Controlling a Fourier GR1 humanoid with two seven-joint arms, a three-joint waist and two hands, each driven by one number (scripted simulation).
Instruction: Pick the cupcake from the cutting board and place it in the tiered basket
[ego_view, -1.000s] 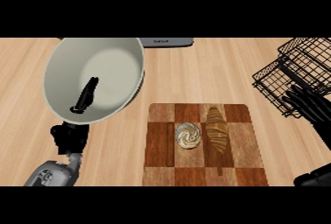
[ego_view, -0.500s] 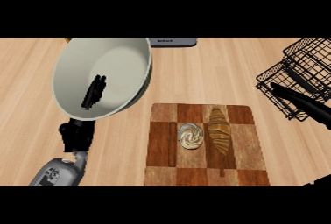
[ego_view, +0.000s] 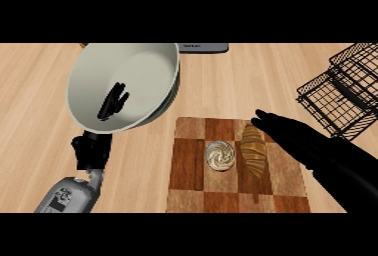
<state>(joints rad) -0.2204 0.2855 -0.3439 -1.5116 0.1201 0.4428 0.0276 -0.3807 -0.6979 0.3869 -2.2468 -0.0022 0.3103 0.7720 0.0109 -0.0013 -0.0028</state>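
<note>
- Right hand (ego_view: 314, 150): enters from the lower right and lies over the right part of the checkered wooden cutting board (ego_view: 193, 192). Its fingers (ego_view: 264, 119) are straight and held close together, pointing up and to the left. It holds nothing.
- Left hand (ego_view: 91, 149): shows at the lower left, beside the board's left edge. Whether it is spread or closed cannot be told.
- Cupcake (ego_view: 220, 156): stands on the cutting board, a little left of the board's middle. It sits just beside the croissant (ego_view: 255, 157), on the croissant's left. The right hand is apart from it, with the croissant between them.
- Progress (judgement): no part of the task is done. The cupcake is not yet grasped, and the moment reads as the approach. What remains is to close the hand on the cupcake, lift it, carry it to the black wire tiered basket (ego_view: 345, 90) and set it in a tier. The basket stands at the upper right, well apart from the board.
- Appearance of the cupcake: seen from straight above, it is round with a pale swirl of frosting and a darker rim. Its side and wrapper are hidden at this angle.
- Also in view: a large pale bowl (ego_view: 148, 65) at the upper left, with the dark fingers of the left hand inside it.
</note>
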